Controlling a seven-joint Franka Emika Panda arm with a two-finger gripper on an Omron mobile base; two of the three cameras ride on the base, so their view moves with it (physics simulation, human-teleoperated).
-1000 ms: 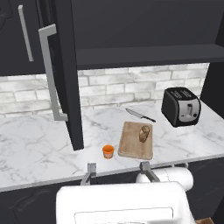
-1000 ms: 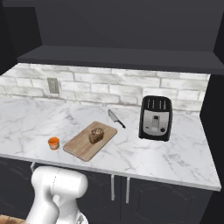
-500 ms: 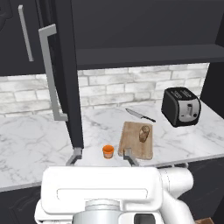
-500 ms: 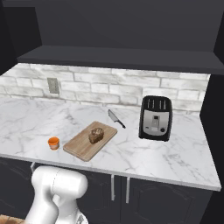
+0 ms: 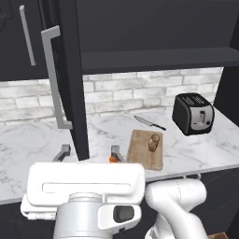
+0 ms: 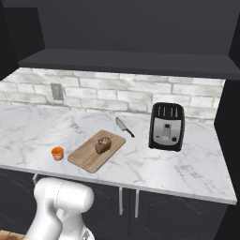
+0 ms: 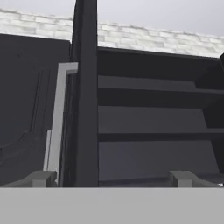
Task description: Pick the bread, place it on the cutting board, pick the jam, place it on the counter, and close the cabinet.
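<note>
Your arm has swung up toward the tall dark cabinet [image 5: 70,79], its door edge-on and open; two-finger gripper [image 7: 111,178] spread, empty. Brown bread [image 6: 102,145] sits on the wooden cutting board [image 6: 89,157]; orange jam jar [image 6: 57,153] stands near the white marble counter's [image 6: 178,164] front edge. Only closing remains.

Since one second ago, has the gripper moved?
Yes. In the left base view the gripper has swung left along the counter's front edge, from beside the cutting board toward the open cabinet door.
</note>
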